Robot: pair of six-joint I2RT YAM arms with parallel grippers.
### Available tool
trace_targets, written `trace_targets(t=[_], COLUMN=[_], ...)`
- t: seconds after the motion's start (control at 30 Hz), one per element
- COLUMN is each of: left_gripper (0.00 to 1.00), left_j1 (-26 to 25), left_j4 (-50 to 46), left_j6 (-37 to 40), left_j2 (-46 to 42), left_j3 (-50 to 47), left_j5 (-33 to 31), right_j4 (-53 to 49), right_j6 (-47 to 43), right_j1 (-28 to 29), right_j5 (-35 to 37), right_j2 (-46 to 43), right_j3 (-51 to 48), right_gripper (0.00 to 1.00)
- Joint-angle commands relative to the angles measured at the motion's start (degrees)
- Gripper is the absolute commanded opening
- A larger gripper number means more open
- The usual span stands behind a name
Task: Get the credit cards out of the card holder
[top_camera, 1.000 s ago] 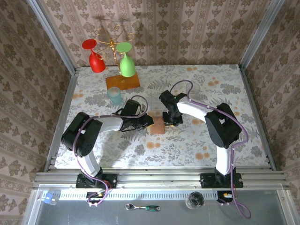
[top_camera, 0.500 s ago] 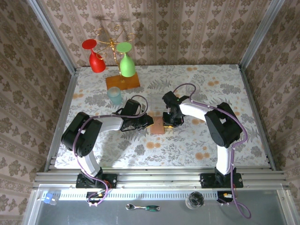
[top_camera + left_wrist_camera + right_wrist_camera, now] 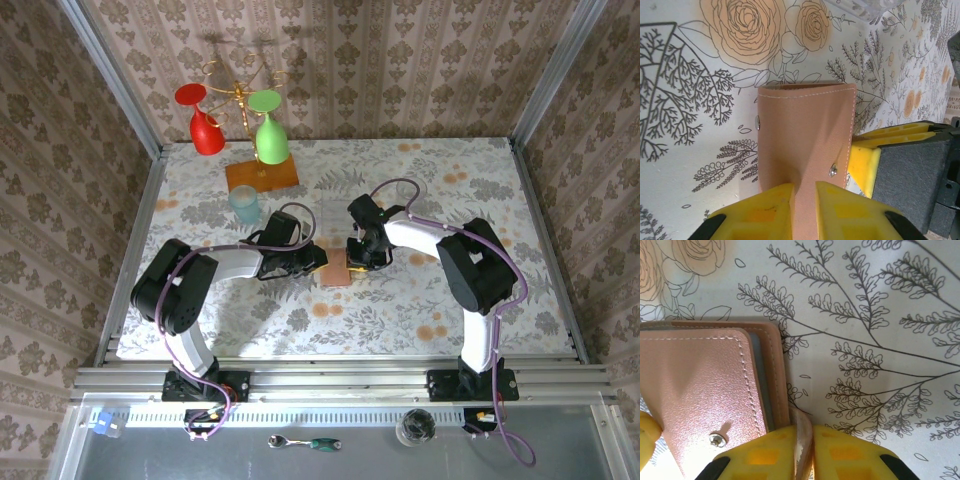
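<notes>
Since the earlier frames, the right gripper (image 3: pixel 801 454) has shifted slightly at the holder (image 3: pixel 805 125) and drawn its jaws together. They now pinch a thin tan layer at the holder's open edge. That layer looks continuous with the outer leather, but I cannot rule out a card. The left gripper (image 3: pixel 804 200) has not moved and stays part open over the holder, mid-table between both arms. I judge the step as prying the holder open, with no card extracted yet.

The left wrist view shows the closed flap face, its studs, and one yellow finger (image 3: pixel 863 162) of the right gripper just beside the holder's edge. The right wrist view shows the stacked layers instead: pink flap, a blue-grey strip (image 3: pixel 760 375), then brown leather. No card face is identifiable there.
</notes>
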Motion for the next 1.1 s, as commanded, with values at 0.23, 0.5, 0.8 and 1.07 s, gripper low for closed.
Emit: trace_targets(t=[0.23, 0.5, 0.8, 1.07], left_gripper=[0.22, 0.23, 0.24, 0.24], left_j1=[1.9, 6.1, 11.6, 15.4], left_j4=[-0.9, -1.7, -3.6, -4.2], left_j6=[1.9, 4.4, 7.7, 9.3], left_j2=[-3.3, -6.9, -11.1, -14.1], left_j3=[1.5, 0.4, -0.8, -3.3], left_j5=[-0.3, 0.0, 0.2, 1.1], right_j4=[-0.8, -3.2, -5.9, -9.2], right_j6=[-1.4, -3.4, -4.1, -4.5], right_j1=[-0.3, -0.2, 0.2, 1.4], right_j5=[-0.5, -0.3, 0.3, 1.2], right_j2=[-2.6, -4.3, -6.7, -6.8], right_j3=[-0.5, 0.3, 2.1, 5.8], right_gripper=[0.08, 0.06, 0.06, 0.06])
